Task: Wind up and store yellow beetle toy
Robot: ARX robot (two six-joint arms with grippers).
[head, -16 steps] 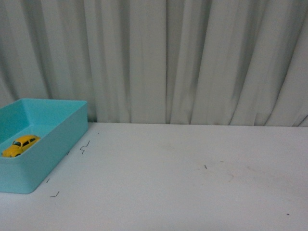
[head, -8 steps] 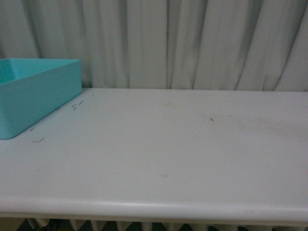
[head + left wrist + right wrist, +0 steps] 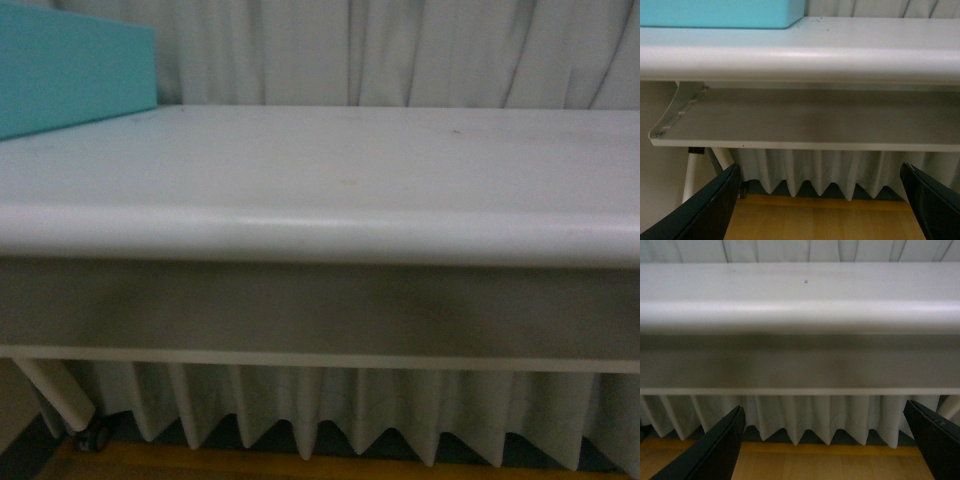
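since the earlier frames the front camera sits much lower: a second ago it looked down on the tabletop and into the box, where the yellow beetle toy lay, and now it looks level at the table's front edge, so the toy is out of sight in all 3 current views.

at far left of the front view, the turquoise box (image 3: 70, 75) shows only its outer wall, standing on the white table (image 3: 330, 165) near its left end. its inside cannot be seen from here. the table's rounded front lip runs across the whole picture, with a grey apron below it. under that, at lower left, a white table leg (image 3: 55, 392) slants down to a small caster (image 3: 95, 436). a pleated white curtain (image 3: 400, 50) hangs behind the table and shows again beneath it, above a wooden floor (image 3: 250, 465).

the left gripper (image 3: 822, 205) hangs below the table edge, its 2 dark fingers (image 3: 705, 210) spread wide with nothing between them. the box's wall shows above it on the tabletop.

the right gripper (image 3: 827, 445) is likewise below the table edge, its jaws wide apart and holding nothing, with curtain and floor between them.
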